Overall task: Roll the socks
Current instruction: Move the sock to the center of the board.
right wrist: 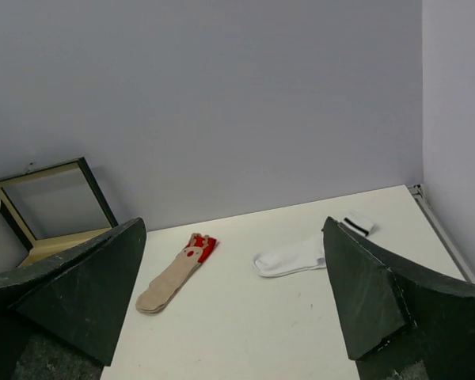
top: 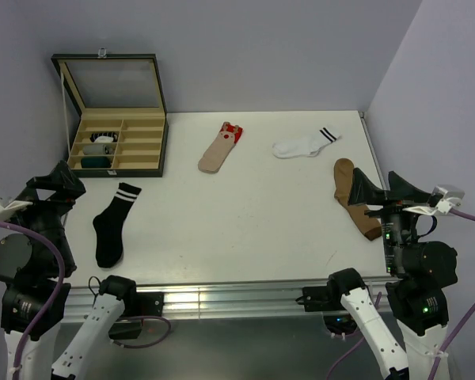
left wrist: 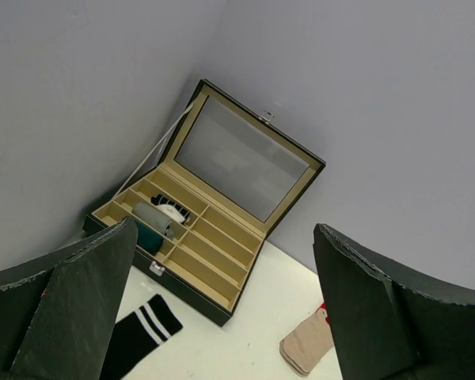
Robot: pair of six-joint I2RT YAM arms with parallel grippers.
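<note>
Socks point(right wrist: 289, 257) lie unrolled beyond the left gripper point(left wrist: 224, 229) and right gripper point(right wrist: 233, 226), both spread empty. The black white-striped sock point(top: 111, 226) lies before the open black compartmented box point(top: 115, 170); rightward, a beige red-cuffed sock point(top: 219, 149), white sock point(top: 305, 145) and, overhead only, brown sock point(top: 355, 198).

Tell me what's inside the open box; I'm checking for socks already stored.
In the box's left compartments: a black-and-white striped roll, a grey roll and a dark teal roll. The right compartments look bare. Whatever the rolls cover is hidden.

Socks point(top: 220, 150) beside box point(top: 119, 171), perhaps some inside
</note>
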